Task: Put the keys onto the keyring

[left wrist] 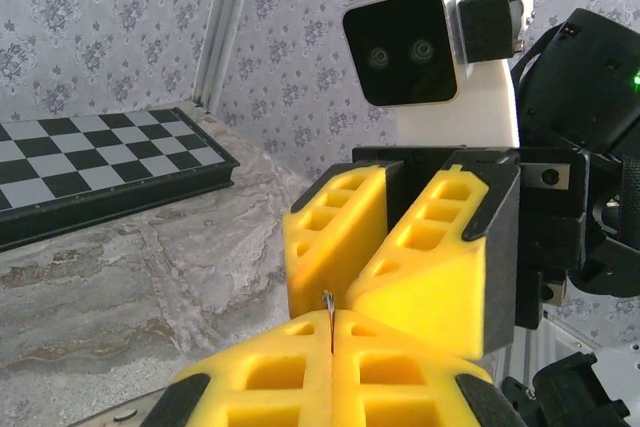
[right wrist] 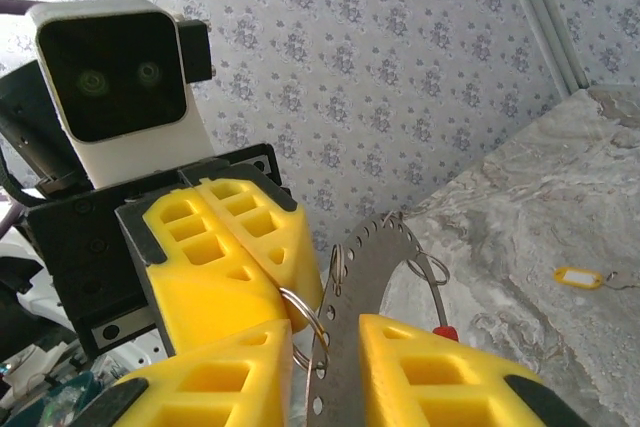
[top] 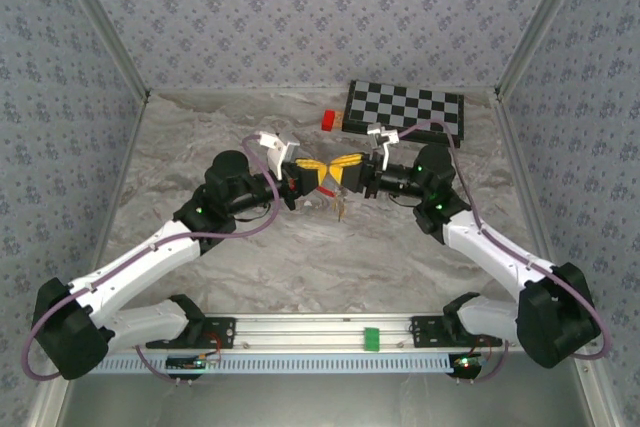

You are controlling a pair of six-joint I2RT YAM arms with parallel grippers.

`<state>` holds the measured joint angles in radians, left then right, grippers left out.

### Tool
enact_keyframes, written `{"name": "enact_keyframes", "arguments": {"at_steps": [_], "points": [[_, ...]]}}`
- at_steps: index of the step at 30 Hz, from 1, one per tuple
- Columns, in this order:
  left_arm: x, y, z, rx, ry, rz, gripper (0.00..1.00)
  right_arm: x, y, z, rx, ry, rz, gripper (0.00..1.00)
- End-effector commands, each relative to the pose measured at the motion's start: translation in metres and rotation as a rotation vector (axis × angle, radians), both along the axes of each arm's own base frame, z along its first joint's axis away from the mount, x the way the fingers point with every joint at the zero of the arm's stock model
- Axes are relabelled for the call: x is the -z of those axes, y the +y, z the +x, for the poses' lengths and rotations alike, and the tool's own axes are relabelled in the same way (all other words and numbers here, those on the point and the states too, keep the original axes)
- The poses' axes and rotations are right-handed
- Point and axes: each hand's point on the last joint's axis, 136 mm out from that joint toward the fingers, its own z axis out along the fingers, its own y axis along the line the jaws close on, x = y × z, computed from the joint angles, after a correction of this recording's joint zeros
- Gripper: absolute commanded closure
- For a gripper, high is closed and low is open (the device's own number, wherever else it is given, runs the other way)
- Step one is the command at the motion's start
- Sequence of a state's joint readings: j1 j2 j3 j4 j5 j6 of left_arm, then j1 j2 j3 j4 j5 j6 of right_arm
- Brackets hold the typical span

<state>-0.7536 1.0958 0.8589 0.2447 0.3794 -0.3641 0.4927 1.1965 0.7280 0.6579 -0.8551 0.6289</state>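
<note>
Left fingers (left wrist: 400, 382): clenched on the keyring (top: 326, 192), pinning it mid-air
Right fingers (right wrist: 440, 372): part open around a metal strip (right wrist: 365, 272) beside it, I guess for threading
Keys (top: 341, 209): dangling underneath, off the table (top: 300, 267)

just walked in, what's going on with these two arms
The two arms meet tip to tip above the table. The left gripper is shut on a small wire ring. A perforated metal strip stands between the fingers of the right gripper, with the keyring beside it. A yellow tag lies on the table.
</note>
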Motion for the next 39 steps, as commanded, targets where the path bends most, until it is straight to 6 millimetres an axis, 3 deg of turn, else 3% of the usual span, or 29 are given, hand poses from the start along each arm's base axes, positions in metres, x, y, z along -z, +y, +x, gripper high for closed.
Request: {"name": "enact_keyframes", "arguments": {"at_steps": [1,8,11,15,18,23,32,39], "points": [[-0.019,0.000,-0.004,0.022,-0.047,-0.057,1.00,-0.009,0.003,-0.006,-0.039,-0.029,0.020,0.78],[-0.016,0.001,-0.004,0.020,-0.042,-0.048,1.00,-0.012,0.004,-0.008,-0.050,-0.034,0.026,0.79],[-0.017,0.005,-0.001,-0.001,-0.040,-0.051,1.00,-0.009,0.003,-0.009,-0.048,-0.027,0.015,0.74],[-0.018,0.009,0.002,-0.024,-0.030,-0.046,1.00,0.005,0.001,-0.013,-0.010,-0.062,-0.053,0.64],[-0.019,0.010,0.004,-0.032,-0.027,-0.046,1.00,0.021,0.002,-0.017,0.025,-0.086,-0.130,0.62],[-0.019,0.009,0.004,-0.031,-0.024,-0.042,1.00,0.035,-0.002,-0.015,0.082,-0.101,-0.197,0.70],[-0.019,0.010,0.002,-0.027,-0.020,-0.044,1.00,0.035,-0.003,-0.012,0.155,-0.150,-0.246,0.79],[-0.018,0.010,0.003,-0.031,-0.014,-0.046,1.00,0.036,-0.002,-0.013,0.183,-0.178,-0.266,0.79]]}}
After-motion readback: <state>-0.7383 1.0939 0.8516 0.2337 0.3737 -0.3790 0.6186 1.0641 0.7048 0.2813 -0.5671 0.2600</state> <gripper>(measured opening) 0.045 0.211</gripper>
